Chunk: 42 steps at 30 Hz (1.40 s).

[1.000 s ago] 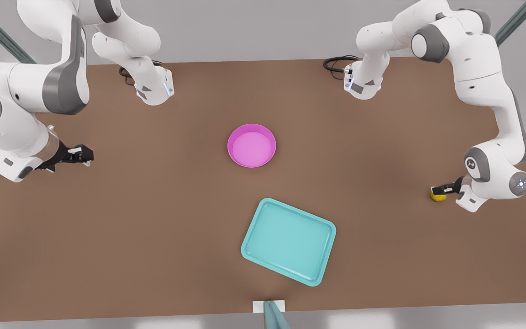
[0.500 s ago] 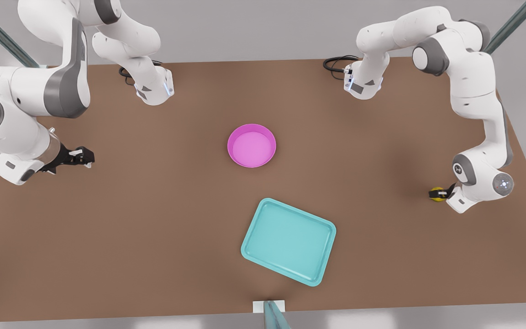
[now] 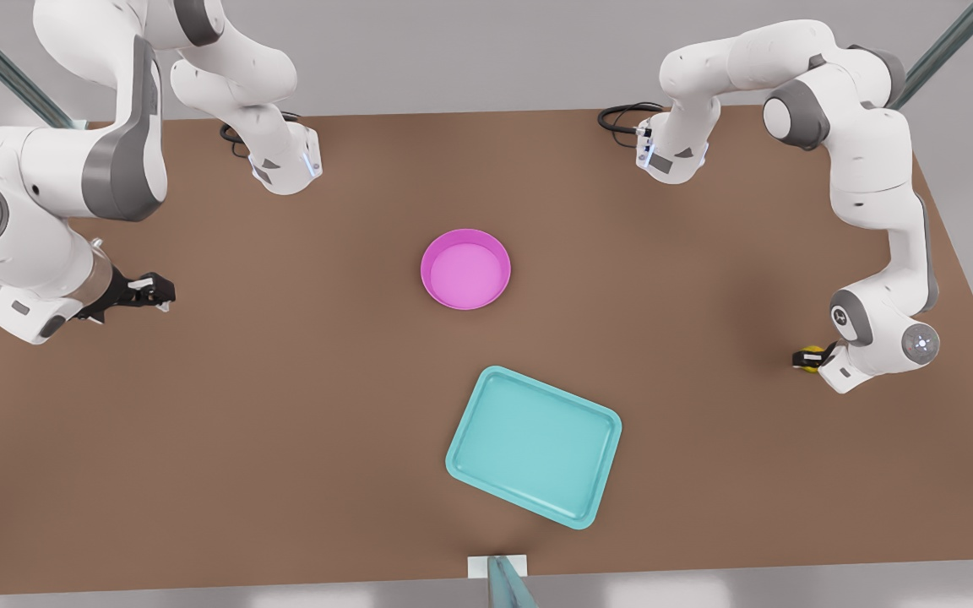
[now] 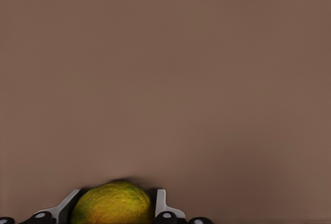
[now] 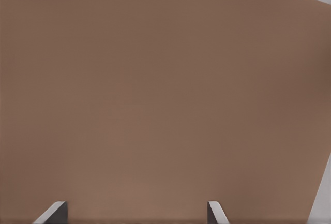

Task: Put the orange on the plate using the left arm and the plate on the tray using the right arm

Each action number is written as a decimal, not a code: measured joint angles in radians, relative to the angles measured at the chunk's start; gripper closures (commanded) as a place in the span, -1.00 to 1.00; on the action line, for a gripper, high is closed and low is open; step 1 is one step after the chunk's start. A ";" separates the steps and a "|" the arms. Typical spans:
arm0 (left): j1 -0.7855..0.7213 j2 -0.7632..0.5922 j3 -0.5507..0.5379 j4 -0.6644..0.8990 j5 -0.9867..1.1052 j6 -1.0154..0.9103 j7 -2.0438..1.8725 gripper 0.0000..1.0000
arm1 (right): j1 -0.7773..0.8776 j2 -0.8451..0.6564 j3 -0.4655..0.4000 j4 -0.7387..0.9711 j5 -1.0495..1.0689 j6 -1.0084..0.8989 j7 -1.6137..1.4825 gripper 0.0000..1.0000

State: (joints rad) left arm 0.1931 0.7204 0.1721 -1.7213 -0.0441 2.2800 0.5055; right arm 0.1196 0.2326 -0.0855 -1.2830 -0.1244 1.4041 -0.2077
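Note:
The orange (image 3: 808,350) rests on the brown table near the front view's right edge. My left gripper (image 3: 806,360) is low over it, and in the left wrist view its fingers (image 4: 160,202) press both sides of the orange (image 4: 113,203). The pink plate (image 3: 465,234) sits bare at the table's middle. Nearer the front edge lies the teal tray (image 3: 533,446), with nothing in it. My right gripper (image 3: 157,293) hovers open above the table at the front view's left, far from the plate; its fingertips (image 5: 57,211) frame only bare table.
Both arm bases (image 3: 284,165) stand at the table's far edge with black cables beside them. A small white block with a post (image 3: 499,567) sits at the front edge below the tray. The table's right edge runs close behind the left wrist.
The left gripper has dropped from just above the orange to around it, and that arm's elbow and wrist have lowered. The right arm has only shifted slightly.

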 measured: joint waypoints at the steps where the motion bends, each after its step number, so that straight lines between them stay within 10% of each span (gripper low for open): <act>1: 0.000 0.000 0.000 0.000 0.000 0.000 0.003 -0.30 | 0.000 0.000 0.000 0.000 0.000 0.000 0.000 -1.00; 7: -0.057 -0.100 -0.001 -0.002 0.005 -0.079 -0.014 -0.28 | 0.000 0.000 0.000 0.000 0.001 0.000 -0.001 -1.00; 16: -0.859 -0.133 -0.071 0.122 -0.005 -0.277 -0.324 -0.30 | -0.002 0.003 0.000 -0.001 0.001 0.001 -0.002 -1.00; 28: -1.049 0.004 -0.246 0.266 -0.016 -0.361 -0.887 -0.33 | -0.001 0.009 -0.001 -0.002 0.001 0.001 -0.003 -1.00; 30: -1.053 0.016 -0.252 0.269 -0.018 -0.356 -0.956 -1.00 | -0.002 0.009 -0.001 -0.003 0.001 0.001 -0.003 -1.00; 34: -1.051 -0.006 -0.246 0.269 -0.020 -0.344 -1.072 -1.00 | -0.002 0.009 0.000 -0.002 0.001 0.001 -0.003 -1.00; 42: -0.902 -0.296 0.479 0.580 -0.174 -0.840 -1.055 -1.00 | 0.041 0.089 0.000 -0.041 0.069 0.006 0.001 -1.00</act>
State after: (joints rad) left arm -0.7088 0.4248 0.6511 -1.1415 -0.2179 1.4395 -0.5498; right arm 0.1610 0.3213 -0.0855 -1.3236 -0.0556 1.4106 -0.2068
